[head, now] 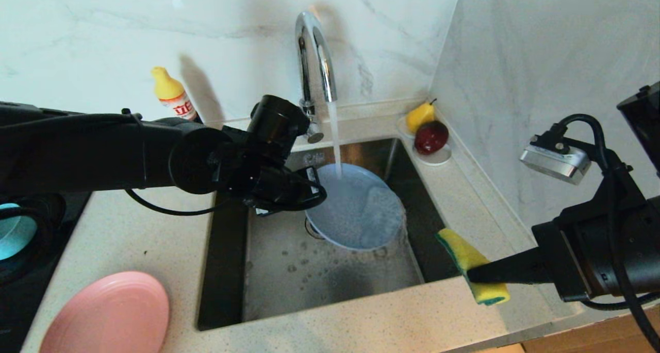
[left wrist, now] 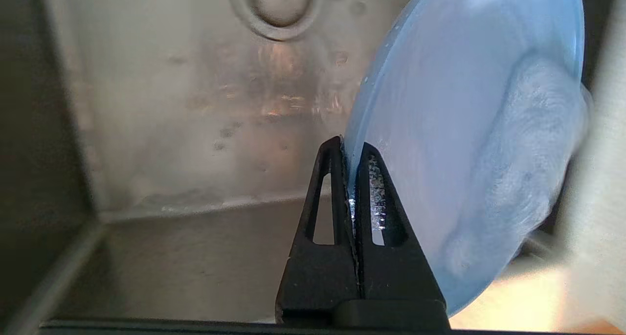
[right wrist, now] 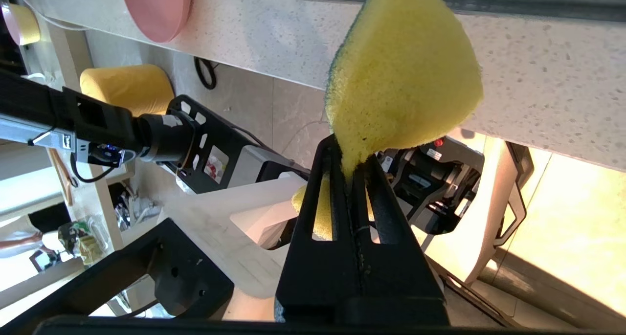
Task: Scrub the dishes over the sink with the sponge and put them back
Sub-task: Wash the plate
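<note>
Where the speckled pale countertop runs along the near edge, a round pink plate lying flat at the near left corner, close to the black stovetop. On that stovetop, partly hidden behind the left arm, a glimpse of the teal bowl. Set into the counter beyond, the steel sink, wet and dotted with drops, its round drain partly covered in the head view. At the near right corner of the sink, the right gripper pinched tight on the sponge, yellow foam with a dark green layer along one side, squeezed at its lower end and held just above the counter edge, clear of the blue plate. Over the middle of the sink, the grey-blue plate, matte, tilted up on edge, streaked with foam and running water. On its left rim, the left gripper, jaws clamped thin on the plate's edge, seen plainly in the left wrist view. Farther back, the curved chrome tap pouring a stream onto the plate. Behind, on the left, a yellow-capped bottle against the white marble wall; in the far right corner, a white saucer with a yellow pear and a dark red apple.
</note>
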### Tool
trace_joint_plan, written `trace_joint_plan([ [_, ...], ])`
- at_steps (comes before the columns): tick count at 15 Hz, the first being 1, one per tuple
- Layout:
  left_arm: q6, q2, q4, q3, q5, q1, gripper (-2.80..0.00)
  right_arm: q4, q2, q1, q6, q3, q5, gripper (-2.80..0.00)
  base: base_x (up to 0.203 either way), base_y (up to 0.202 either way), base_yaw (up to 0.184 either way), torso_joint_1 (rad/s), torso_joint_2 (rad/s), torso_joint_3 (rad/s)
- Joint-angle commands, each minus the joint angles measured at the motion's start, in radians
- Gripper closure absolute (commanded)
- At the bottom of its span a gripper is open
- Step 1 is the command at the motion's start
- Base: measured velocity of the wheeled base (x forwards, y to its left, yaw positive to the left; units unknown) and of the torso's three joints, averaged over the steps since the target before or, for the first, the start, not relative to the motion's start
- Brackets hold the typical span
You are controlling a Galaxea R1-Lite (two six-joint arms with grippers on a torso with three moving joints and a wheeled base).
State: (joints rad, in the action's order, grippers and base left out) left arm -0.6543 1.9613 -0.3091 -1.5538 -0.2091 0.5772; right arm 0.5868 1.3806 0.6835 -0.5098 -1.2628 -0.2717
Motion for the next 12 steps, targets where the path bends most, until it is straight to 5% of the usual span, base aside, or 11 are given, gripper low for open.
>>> trace_joint_plan([
  [1, -0.004, -0.014, -0.002, 0.04, -0.068, 0.0, 0.0, 0.004, -0.001, -0.002, -0.003, 0.0, -0.002, 0.0, 0.0, 0.0, 0.0, 0.0, 0.0, 0.0],
  [6, 0.071, -0.196, -0.002, 0.104, -0.136, -0.008, 0.0, 0.004, -0.002, -0.002, -0.001, 0.0, -0.001, 0.0, 0.0, 0.0, 0.0, 0.0, 0.0, 0.0],
  [9, 0.189, -0.307, 0.072, 0.158, -0.215, -0.019, 0.0, 0.004, 0.0, -0.002, -0.001, 0.0, -0.001, 0.0, 0.0, 0.0, 0.0, 0.0, 0.0, 0.0],
  [12, 0.37, -0.408, 0.283, 0.325, -0.234, -0.049, 0.0, 0.004, 0.001, -0.002, -0.002, 0.0, -0.001, 0.0, 0.0, 0.0, 0.0, 0.0, 0.0, 0.0],
])
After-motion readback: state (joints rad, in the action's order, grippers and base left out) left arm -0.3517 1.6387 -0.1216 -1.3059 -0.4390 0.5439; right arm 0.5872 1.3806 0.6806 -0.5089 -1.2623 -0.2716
